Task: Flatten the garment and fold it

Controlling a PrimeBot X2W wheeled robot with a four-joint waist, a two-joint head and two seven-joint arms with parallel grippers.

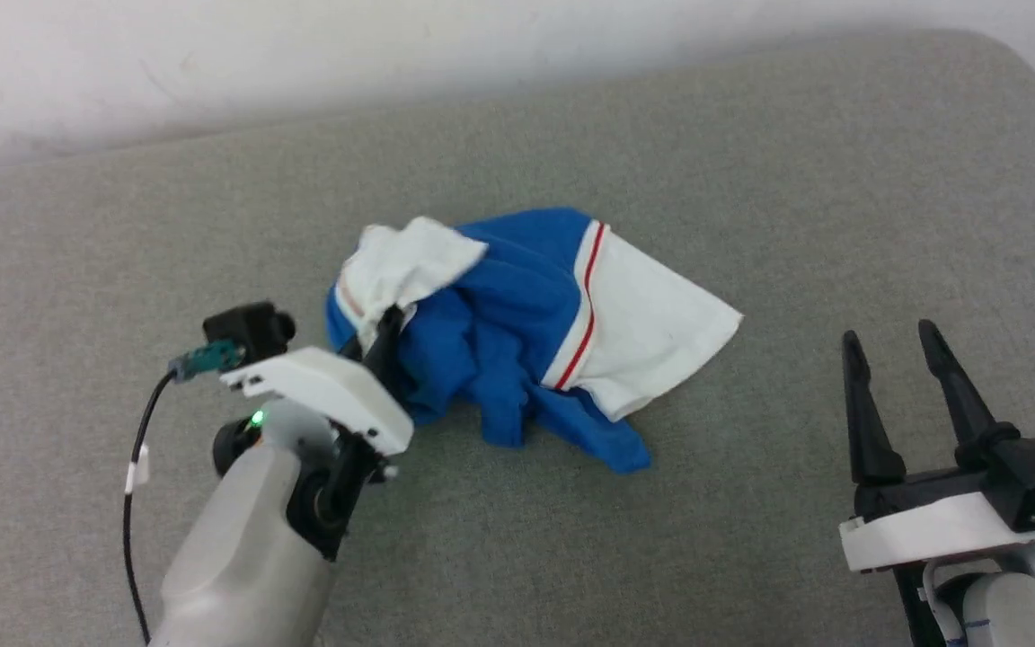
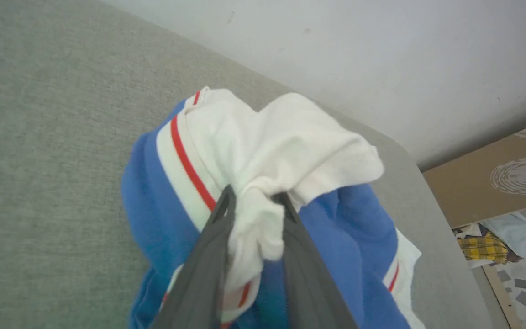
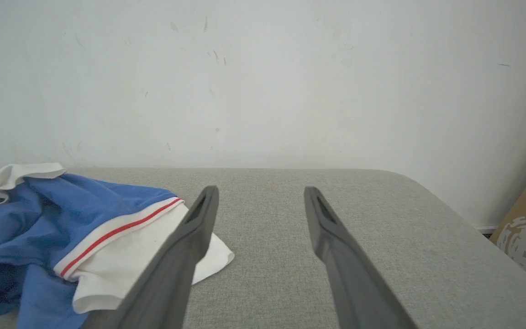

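left gripper [image 2: 255, 194] pinches the garment [image 1: 517, 305] at its left sleeve, wide-open right gripper [image 1: 889, 332] sits well off to its right

Our left arm: pale grey forearm [image 1: 239, 557] and a white wrist plate [image 1: 329, 391]. Green LED [image 1: 258, 418] lit just under the plate. Black camera [image 1: 252, 328] beside the plate, with a teal connector [image 1: 207, 357], a black cable [image 1: 136, 431] and a white tag [image 1: 137, 467]. Left gripper [image 2: 255, 194] and right gripper [image 1: 889, 332]: each has two long, dark, tapered fingers.
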